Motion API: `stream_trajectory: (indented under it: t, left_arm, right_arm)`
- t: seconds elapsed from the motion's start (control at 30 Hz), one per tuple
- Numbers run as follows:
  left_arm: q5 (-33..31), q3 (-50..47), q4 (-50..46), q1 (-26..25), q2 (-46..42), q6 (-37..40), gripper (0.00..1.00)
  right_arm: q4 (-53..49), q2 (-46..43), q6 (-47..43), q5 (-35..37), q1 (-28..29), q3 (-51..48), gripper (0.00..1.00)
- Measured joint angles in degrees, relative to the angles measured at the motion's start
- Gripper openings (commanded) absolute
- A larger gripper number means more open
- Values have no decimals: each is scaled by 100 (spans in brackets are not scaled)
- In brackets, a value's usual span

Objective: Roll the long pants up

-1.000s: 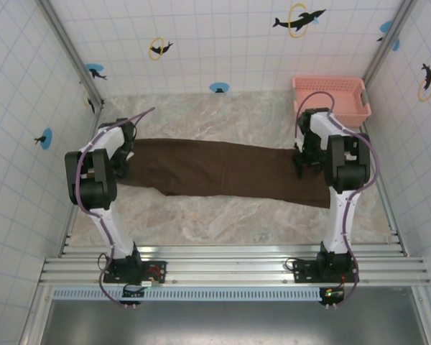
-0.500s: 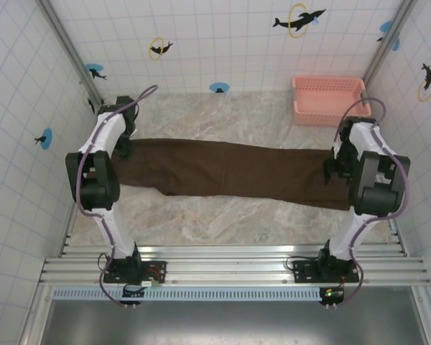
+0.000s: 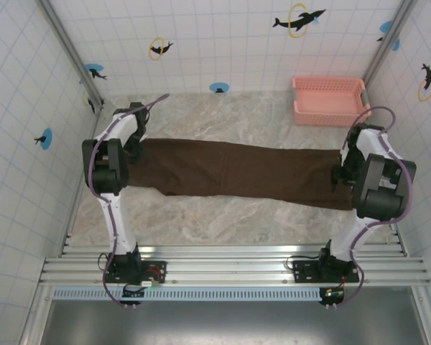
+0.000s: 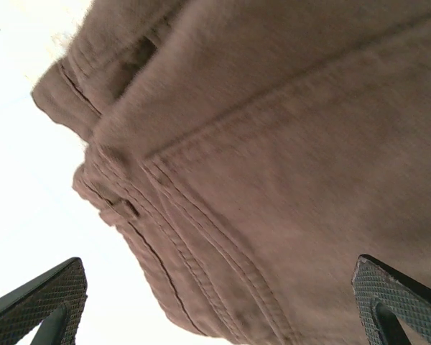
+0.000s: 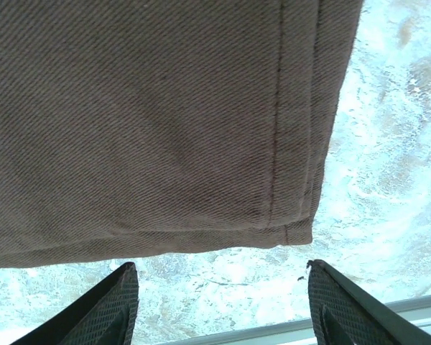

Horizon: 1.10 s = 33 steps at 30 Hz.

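Note:
The long pants (image 3: 230, 171) lie flat and stretched across the table, dark brown, waist at the left and hem at the right. My left gripper (image 3: 134, 144) hovers over the waist end, jaws open. In the left wrist view the waistband seams (image 4: 201, 237) sit between the wide-apart fingers (image 4: 47, 298), and nothing is gripped by the left gripper (image 4: 217, 291). My right gripper (image 3: 343, 175) is at the hem end. In the right wrist view the hem corner (image 5: 294, 230) lies just ahead of the open right gripper (image 5: 221, 287), with bare table between the fingers (image 5: 115, 302).
A pink plastic basket (image 3: 329, 99) stands at the back right corner of the marble table (image 3: 223, 223). Tiled walls close in both sides. A metal rail (image 3: 230, 259) runs along the near edge, and its strip (image 5: 287, 332) lies just behind the right gripper.
The right arm swung out to the right, from over the leg to the hem end, and the leg still lies where it was. The left gripper shifted a little towards the back at the waist.

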Motion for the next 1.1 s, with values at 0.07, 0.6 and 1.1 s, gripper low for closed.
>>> stream_trajectory:
  t: [0.07, 0.6, 1.1]
  left_arm:
    - [2, 256, 39, 2, 142, 33, 97]
    - [44, 501, 192, -20, 490, 229, 97]
    - [87, 520, 210, 17, 490, 227, 97]
  right_arm:
    - [20, 7, 48, 7, -15, 0, 62]
    - [391, 608, 492, -15, -37, -164, 45]
    - [437, 739, 531, 70, -37, -155, 0]
